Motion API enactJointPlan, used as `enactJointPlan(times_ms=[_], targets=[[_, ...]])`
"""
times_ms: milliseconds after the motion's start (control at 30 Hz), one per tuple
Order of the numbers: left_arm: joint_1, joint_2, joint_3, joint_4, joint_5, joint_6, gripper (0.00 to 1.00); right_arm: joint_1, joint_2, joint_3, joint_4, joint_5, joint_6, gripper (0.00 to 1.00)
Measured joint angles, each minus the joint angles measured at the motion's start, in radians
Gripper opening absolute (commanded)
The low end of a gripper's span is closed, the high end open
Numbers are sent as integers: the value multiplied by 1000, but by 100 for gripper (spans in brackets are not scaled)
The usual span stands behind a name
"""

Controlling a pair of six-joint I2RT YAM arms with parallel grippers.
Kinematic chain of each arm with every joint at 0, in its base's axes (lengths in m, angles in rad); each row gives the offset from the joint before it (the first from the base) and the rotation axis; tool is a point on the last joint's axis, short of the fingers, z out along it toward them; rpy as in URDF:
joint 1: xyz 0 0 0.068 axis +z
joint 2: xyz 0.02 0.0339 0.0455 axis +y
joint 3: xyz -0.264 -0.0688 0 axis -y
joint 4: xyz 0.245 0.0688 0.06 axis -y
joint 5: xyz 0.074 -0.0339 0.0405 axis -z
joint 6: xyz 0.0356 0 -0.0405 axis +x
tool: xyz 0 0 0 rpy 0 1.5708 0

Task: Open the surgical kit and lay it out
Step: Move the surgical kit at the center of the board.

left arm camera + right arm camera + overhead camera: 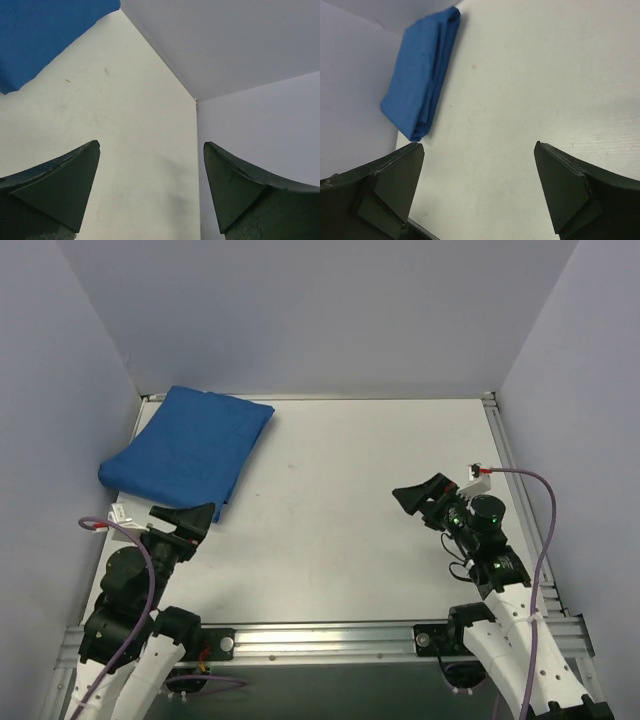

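Right now your left pincer (150, 145) is spread wide and holds nothing, just beside the near edge of the folded blue cloth wrap (190, 445), which lies closed in the far left corner of the table (340, 510), while your right pincer (479, 145), likewise spread and holding nothing, hovers well apart on the right.

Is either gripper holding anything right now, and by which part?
Nothing is held: left gripper and right gripper are open and empty; the blue wrap lies untouched.
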Motion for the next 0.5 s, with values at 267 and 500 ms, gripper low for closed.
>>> enactJointPlan(times_ms=[267,500], targets=[[1,74,144,-170,-53,198,94,77,343,30,168,-41,-32,100],[1,392,326,-291,-143,274,94,348,926,381,435,27,-41,91]])
